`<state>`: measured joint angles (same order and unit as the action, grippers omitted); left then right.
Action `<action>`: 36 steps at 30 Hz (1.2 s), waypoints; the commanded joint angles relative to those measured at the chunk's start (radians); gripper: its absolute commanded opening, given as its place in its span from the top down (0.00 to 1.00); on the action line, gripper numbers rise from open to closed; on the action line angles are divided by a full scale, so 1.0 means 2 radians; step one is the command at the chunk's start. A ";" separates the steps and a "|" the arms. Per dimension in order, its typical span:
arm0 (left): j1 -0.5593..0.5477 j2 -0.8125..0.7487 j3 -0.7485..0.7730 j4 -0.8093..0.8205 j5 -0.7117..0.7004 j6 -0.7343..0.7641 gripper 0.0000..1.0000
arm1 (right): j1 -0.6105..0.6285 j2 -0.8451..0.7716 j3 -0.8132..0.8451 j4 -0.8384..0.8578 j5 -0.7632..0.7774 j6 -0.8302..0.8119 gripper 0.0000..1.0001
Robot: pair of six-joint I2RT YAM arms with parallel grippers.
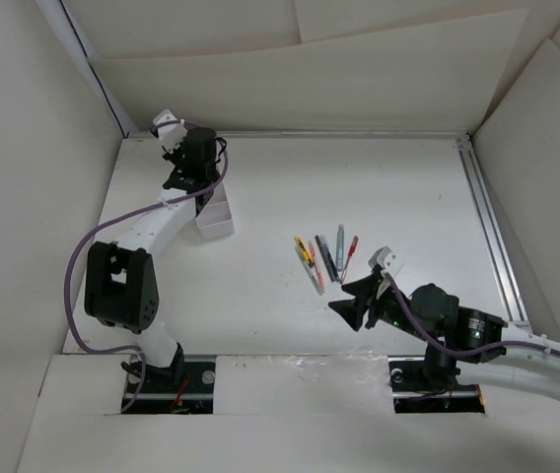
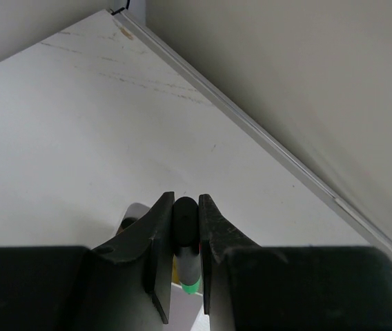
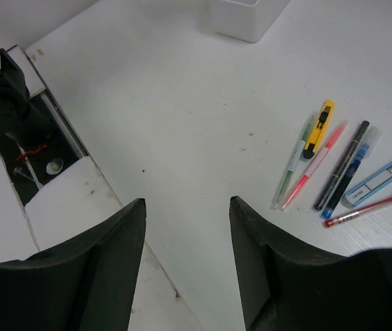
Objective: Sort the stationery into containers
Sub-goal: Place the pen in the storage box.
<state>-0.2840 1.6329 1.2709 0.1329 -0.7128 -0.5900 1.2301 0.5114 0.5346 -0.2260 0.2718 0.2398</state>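
We see white tube links and bulky black joint housings on our left arm (image 1: 122, 281) and right arm (image 1: 457, 330), with a purple cable (image 1: 78, 256) looped along each. The left pincer (image 2: 185, 200) and right pincer (image 3: 186, 207) have matte black wedge fingers.

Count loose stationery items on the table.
7, clustered mid-table: green pen, yellow cutter, pink pen, black pen, blue pen, grey-blue pen, red pen, left to right in the right wrist view. White box contents partly hidden.

A: What do you have around the table (image 1: 379, 177)?
B: You're boxed in by plain white walls: a back wall (image 1: 310, 89) behind the table, a side wall (image 1: 24, 197) left of it, another right.
A: Anything at its right edge?
B: A metal rail (image 1: 489, 232); soft, even light.
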 commanded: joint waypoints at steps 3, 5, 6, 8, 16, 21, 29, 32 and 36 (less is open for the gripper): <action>0.002 0.009 0.033 0.028 -0.033 0.023 1.00 | -0.001 -0.002 0.002 0.026 -0.012 -0.003 0.43; 0.002 0.015 0.033 0.032 -0.039 0.023 1.00 | -0.001 -0.002 0.002 0.026 -0.012 -0.003 0.43; 0.002 0.015 0.033 0.032 -0.039 0.023 1.00 | -0.001 -0.002 0.002 0.026 -0.012 -0.003 0.43; 0.002 0.022 0.033 0.037 -0.043 0.027 1.00 | -0.001 -0.002 0.002 0.026 -0.017 -0.003 0.43; 0.002 0.042 0.039 0.037 -0.052 0.023 1.00 | -0.001 -0.006 -0.003 0.030 -0.022 -0.003 0.43; 0.002 0.042 0.029 0.037 -0.057 0.018 0.87 | -0.001 -0.006 -0.003 0.030 -0.022 -0.003 0.43; 0.002 0.042 0.018 0.037 -0.052 0.018 0.70 | -0.001 -0.006 -0.003 0.030 -0.022 -0.003 0.43; 0.002 0.031 0.018 0.031 -0.048 0.013 0.65 | -0.001 -0.006 -0.003 0.030 -0.017 -0.003 0.43; 0.002 -0.004 0.018 0.022 -0.036 0.008 0.62 | -0.001 -0.011 -0.003 0.030 0.004 0.001 0.43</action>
<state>-0.2840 1.7309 1.3022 0.1741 -0.7902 -0.5629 1.2301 0.5037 0.5243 -0.2165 0.2409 0.2401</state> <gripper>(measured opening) 0.375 0.567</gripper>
